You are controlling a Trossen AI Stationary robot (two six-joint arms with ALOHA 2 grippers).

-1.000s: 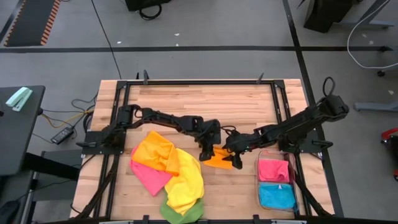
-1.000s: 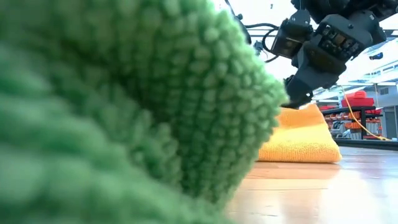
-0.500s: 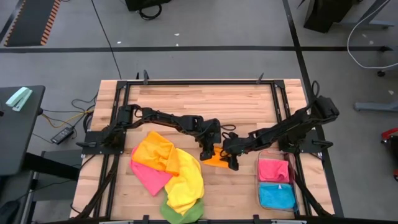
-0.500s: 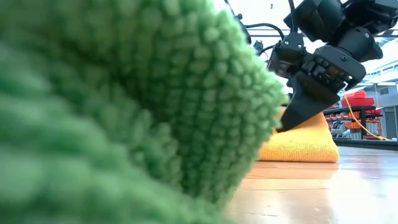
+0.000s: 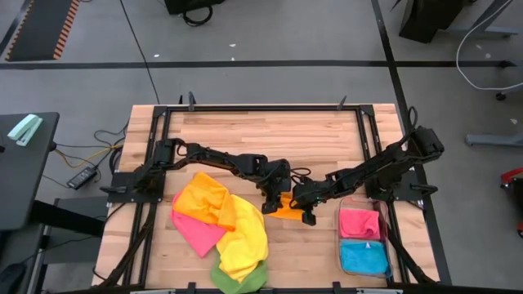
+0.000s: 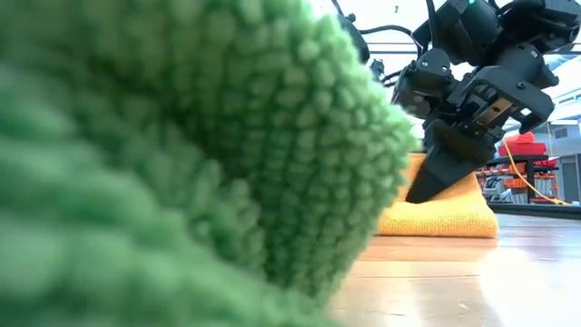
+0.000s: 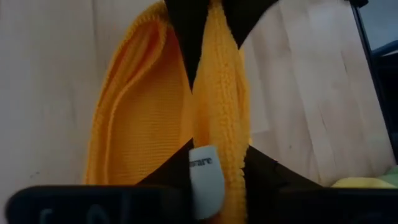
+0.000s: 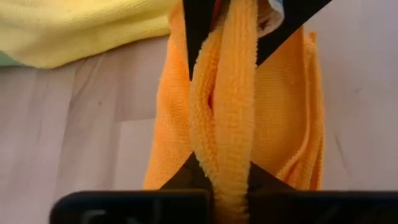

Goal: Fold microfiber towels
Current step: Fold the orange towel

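While the green towel [image 6: 182,163] is sitting so close to the low camera that it fills most of that view, from above it's just peeking out at about 6 o'clock on the wooden table [image 5: 245,131], under a yellow towel [image 5: 245,241] with a pink towel [image 5: 196,233] at its 9 o'clock side and an orange-yellow towel [image 5: 204,200] piled on at 10 o'clock. Over toward 4 o'clock there's the clear bin [image 5: 364,245] with a folded pink cloth [image 5: 359,222] and a folded blue cloth [image 5: 364,258] in it. Dead center is the folded orange towel [image 5: 286,210], resting on the wood, and both arms meet right on it. The right gripper [image 5: 304,204] comes in from 3 o'clock and has its fingers pinched tight on a bunched ridge of the orange cloth, you can see it squeezed between them in its wrist view. The left gripper [image 5: 275,198] comes in from 9 o'clock at the towel's other edge; its fingers straddle a fold with the white label [image 7: 205,177], only narrowly apart, and I honestly can't tell if it's gripping or letting go
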